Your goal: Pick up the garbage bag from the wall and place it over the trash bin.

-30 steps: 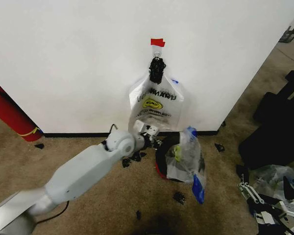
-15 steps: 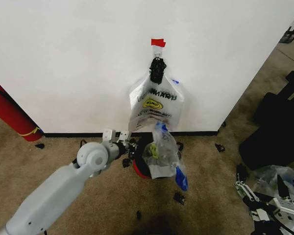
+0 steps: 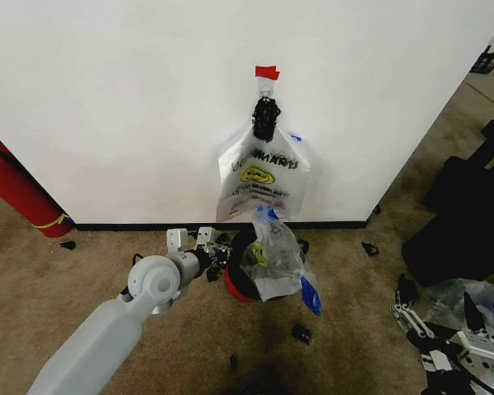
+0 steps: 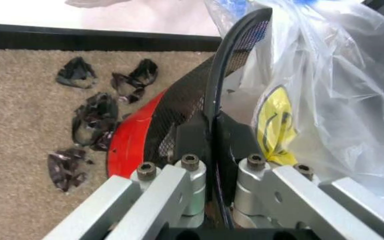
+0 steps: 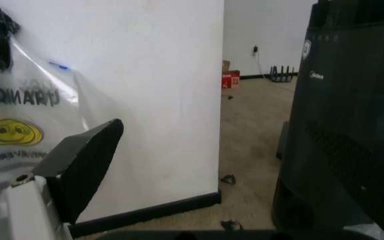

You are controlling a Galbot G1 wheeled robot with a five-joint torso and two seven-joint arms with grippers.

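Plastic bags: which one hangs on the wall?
The garbage bag with the smiley face, hung flat against the wall under the red tape tab. The other bag drapes the trash bin.

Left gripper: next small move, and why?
Probably set the trash bin down upright and open the left gripper: it grips the tilted bin's rim, a crumpled printed bag sits in it, and the garbage bag hangs on the wall. The right gripper waits low right.
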